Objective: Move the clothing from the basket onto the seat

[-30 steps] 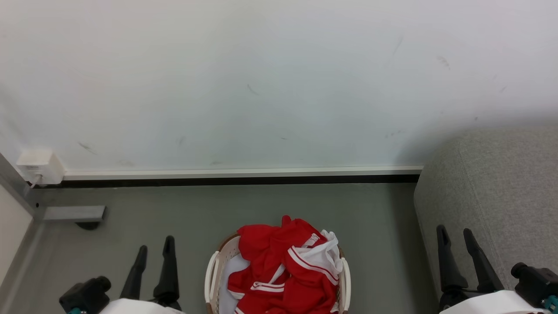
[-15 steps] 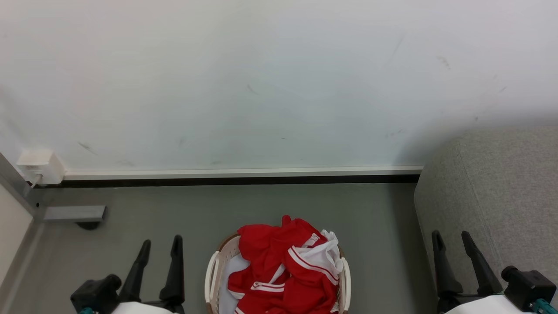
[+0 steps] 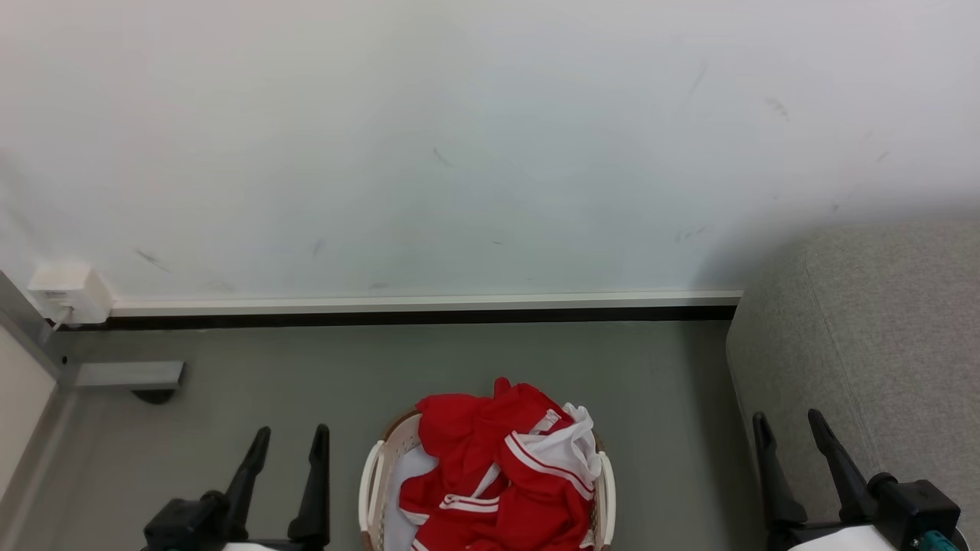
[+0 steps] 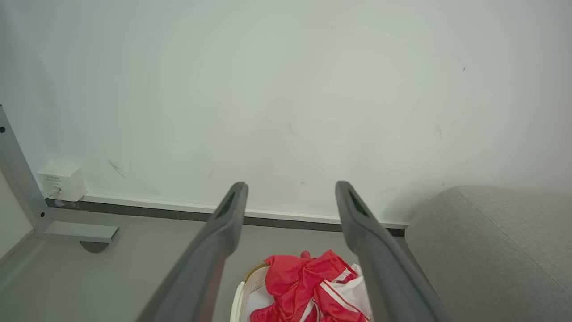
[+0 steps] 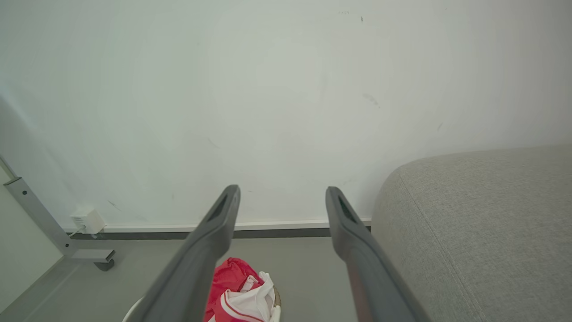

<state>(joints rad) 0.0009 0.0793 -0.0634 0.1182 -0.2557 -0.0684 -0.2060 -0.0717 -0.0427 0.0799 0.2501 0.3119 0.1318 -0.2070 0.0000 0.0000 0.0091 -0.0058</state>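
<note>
Straight ahead of me, at the bottom middle of the head view, the basket [image 3: 373, 478] stands on the floor [image 3: 367, 367] with the clothing [image 3: 490, 467] heaped in it, up over its far rim. My left gripper [image 3: 292, 433] is just left of the basket, apart from it. My right gripper [image 3: 785, 417] is farther off to its right, before the near side of the seat [image 3: 880, 321]. The seat stands right of the basket, floor between them, and runs back toward the wall [image 3: 459, 138]. Behind the basket the floor meets the skirting [image 3: 421, 304]. Far left, a wall box [image 3: 67, 293] sits at the skirting's end, with a flat foot [image 3: 130, 374] on the floor below it.
</note>
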